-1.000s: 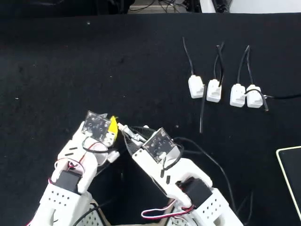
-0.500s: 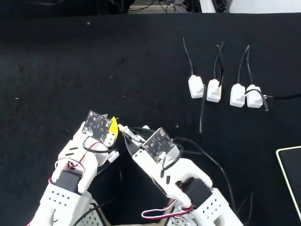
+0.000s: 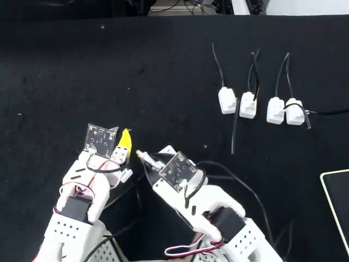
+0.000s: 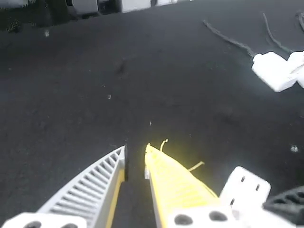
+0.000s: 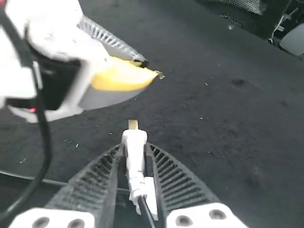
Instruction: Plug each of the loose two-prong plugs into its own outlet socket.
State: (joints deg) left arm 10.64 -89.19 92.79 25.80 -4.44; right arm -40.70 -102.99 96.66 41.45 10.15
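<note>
My right gripper [image 5: 134, 147] is shut on a white two-prong plug [image 5: 134, 142], prongs pointing forward; in the high view the plug [image 3: 145, 158] sits low over the black table near its front. My left gripper [image 3: 121, 141], with one yellow and one grey finger, is just left of it, and its fingers [image 4: 166, 175] are slightly open with nothing between them. The left gripper's yellow finger [image 5: 123, 78] hangs just beyond the plug's prongs. Several white outlet sockets [image 3: 248, 105] with black cords lie in a row at the far right; two sockets show at least partly from the left wrist.
Black cords [image 3: 234, 183] trail across the black table [image 3: 109, 71] beside the right arm. A pale-rimmed flat object [image 3: 337, 204] lies at the right edge. The left and middle of the tabletop are bare cloth.
My left gripper has drawn back to the left, away from the plug. My right gripper, still holding the plug, has shifted slightly left and towards the front.
</note>
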